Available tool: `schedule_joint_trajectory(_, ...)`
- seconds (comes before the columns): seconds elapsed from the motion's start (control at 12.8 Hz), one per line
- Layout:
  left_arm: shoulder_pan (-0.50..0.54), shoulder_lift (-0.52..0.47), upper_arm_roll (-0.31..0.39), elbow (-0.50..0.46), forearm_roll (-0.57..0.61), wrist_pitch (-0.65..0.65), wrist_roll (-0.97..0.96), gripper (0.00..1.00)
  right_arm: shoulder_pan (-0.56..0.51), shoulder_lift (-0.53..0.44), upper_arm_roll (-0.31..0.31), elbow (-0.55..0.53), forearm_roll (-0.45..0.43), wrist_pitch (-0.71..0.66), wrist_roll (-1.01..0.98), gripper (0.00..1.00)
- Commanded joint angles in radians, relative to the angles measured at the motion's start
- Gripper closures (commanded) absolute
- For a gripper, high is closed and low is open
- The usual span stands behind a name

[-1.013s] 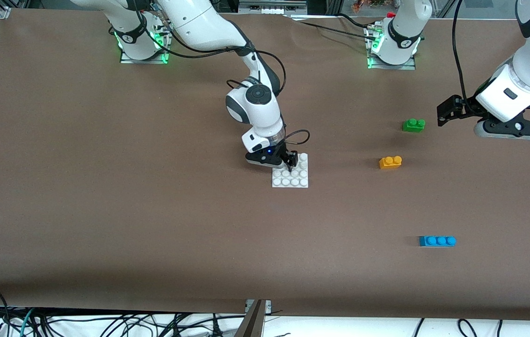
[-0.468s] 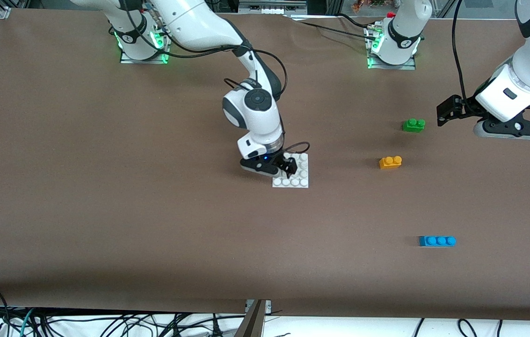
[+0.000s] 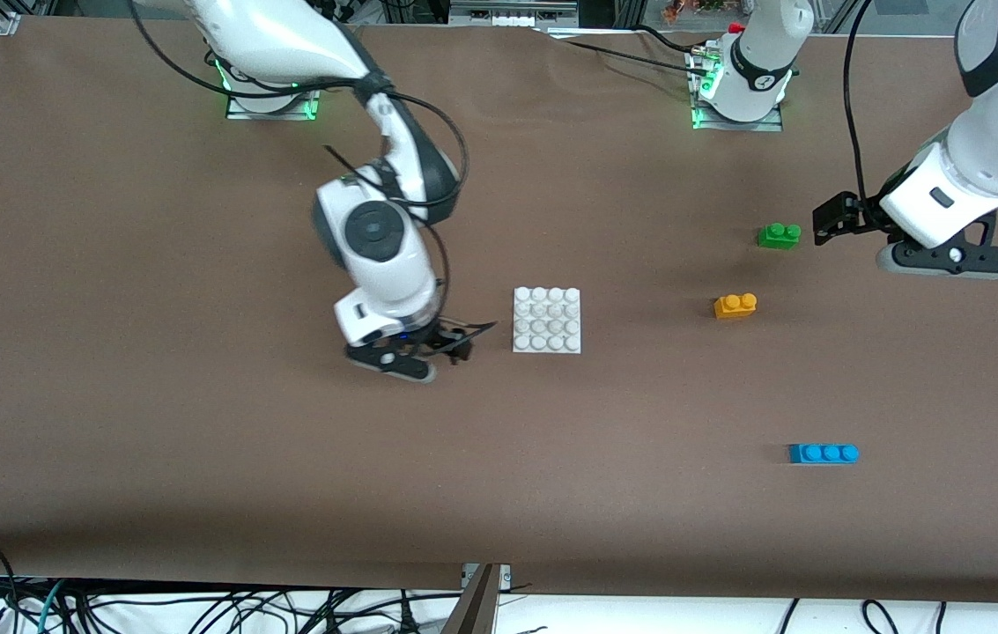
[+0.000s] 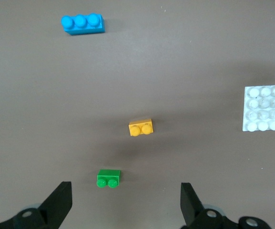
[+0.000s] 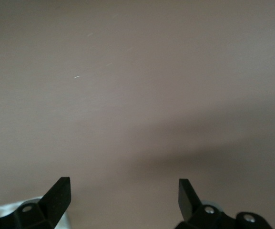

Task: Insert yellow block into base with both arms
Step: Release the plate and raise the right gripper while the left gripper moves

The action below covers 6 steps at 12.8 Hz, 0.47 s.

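Now the white base lies flat on the brown table. Toward the left arm's end from the base sits the yellow block, untouched. The right gripper hangs over bare table just beside the base, fingers spread and empty. The left gripper hovers beside the green brick, fingers apart.
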Motion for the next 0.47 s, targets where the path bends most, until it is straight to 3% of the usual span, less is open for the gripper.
schedule_joint_trajectory(0.0, -0.003, 0.017, -0.010, 0.000, 0.025, -0.037, -0.005, 0.00, -0.102, -0.158, 0.025, -0.104, 0.015, -0.129, -0.178, 0.00)
schedule_joint_trajectory(0.16, -0.003, 0.030, -0.010, -0.032, 0.027, -0.028, -0.008, 0.00, -0.194, -0.294, 0.048, -0.205, 0.015, -0.211, -0.302, 0.00)
schedule_joint_trajectory(0.39, -0.001, 0.027, -0.010, -0.147, 0.027, 0.105, -0.010, 0.00, -0.386, -0.449, 0.133, -0.301, 0.013, -0.311, -0.444, 0.00)
